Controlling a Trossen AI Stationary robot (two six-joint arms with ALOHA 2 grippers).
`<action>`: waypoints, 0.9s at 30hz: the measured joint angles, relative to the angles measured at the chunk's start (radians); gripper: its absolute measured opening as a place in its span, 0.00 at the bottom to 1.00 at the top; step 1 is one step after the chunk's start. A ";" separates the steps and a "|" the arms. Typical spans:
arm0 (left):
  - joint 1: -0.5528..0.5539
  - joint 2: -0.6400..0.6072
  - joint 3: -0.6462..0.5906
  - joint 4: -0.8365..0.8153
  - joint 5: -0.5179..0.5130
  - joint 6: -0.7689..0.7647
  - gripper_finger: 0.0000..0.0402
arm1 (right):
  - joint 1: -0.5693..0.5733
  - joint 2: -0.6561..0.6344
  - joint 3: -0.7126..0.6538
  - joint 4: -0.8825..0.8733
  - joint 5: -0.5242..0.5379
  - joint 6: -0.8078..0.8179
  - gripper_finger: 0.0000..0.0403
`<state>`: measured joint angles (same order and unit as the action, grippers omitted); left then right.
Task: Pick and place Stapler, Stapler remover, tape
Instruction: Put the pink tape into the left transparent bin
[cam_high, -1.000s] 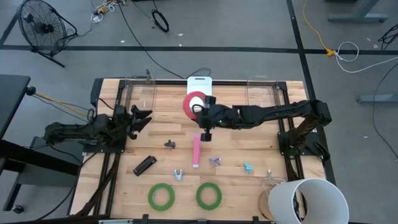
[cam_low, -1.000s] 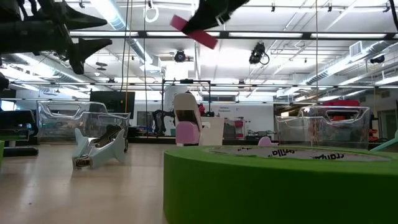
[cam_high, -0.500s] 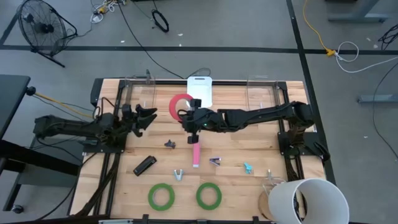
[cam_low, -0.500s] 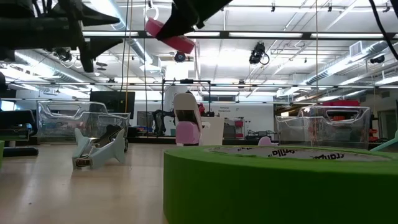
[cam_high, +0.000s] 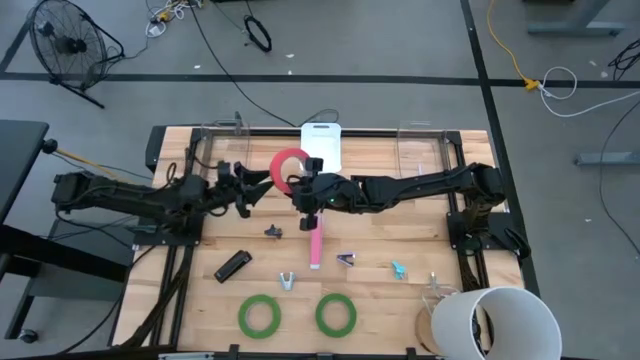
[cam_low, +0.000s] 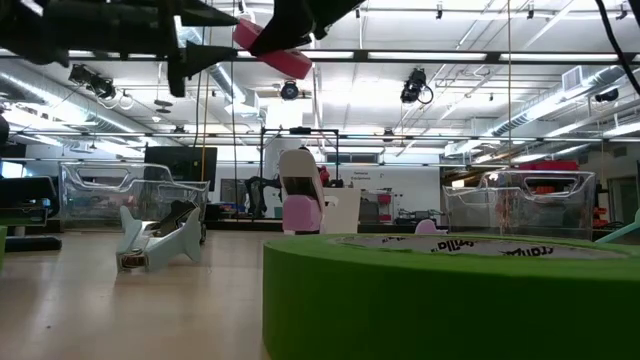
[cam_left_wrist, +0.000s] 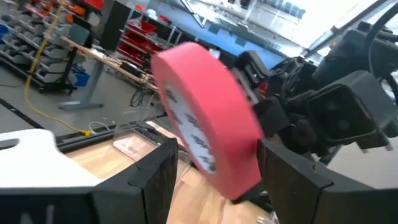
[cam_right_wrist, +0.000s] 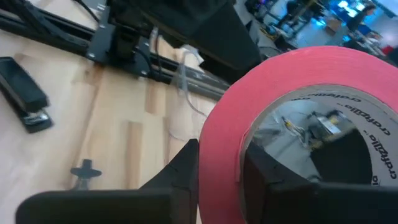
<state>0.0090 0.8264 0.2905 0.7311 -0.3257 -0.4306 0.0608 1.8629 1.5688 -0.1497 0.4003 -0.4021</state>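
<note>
The right hand (cam_high: 300, 184) has carried the red-pink ring-shaped tape roll (cam_high: 286, 166) leftward, and the left hand (cam_high: 258, 184) has reached out to meet it.

red-pink tape (cam_high: 283, 167), two green tape rolls (cam_high: 259, 316), pink stapler (cam_high: 316, 243)

Clear table btwn black stapler (cam_high: 232, 266), prob. pink stapler (cam_high: 316, 243)

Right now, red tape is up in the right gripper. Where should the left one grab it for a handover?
Probably the free arc of the red tape, opposite the right gripper, which pinches the band through its open centre. The left gripper is open and faces the roll's edge, so one finger through the hole and one outside should fit.
</note>
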 joint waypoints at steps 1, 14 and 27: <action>0.000 0.015 0.013 0.001 0.015 0.006 0.55 | 0.000 0.000 0.000 -0.010 0.018 0.001 0.17; 0.069 0.167 0.113 0.009 0.034 0.004 0.55 | 0.000 -0.002 -0.001 -0.036 0.024 0.024 0.17; 0.176 0.179 0.149 -0.062 0.176 0.075 0.31 | -0.001 0.003 -0.008 -0.058 0.076 0.012 0.16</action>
<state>0.1854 1.0056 0.4392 0.6690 -0.1499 -0.3553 0.0598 1.8664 1.5609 -0.2079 0.4765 -0.3897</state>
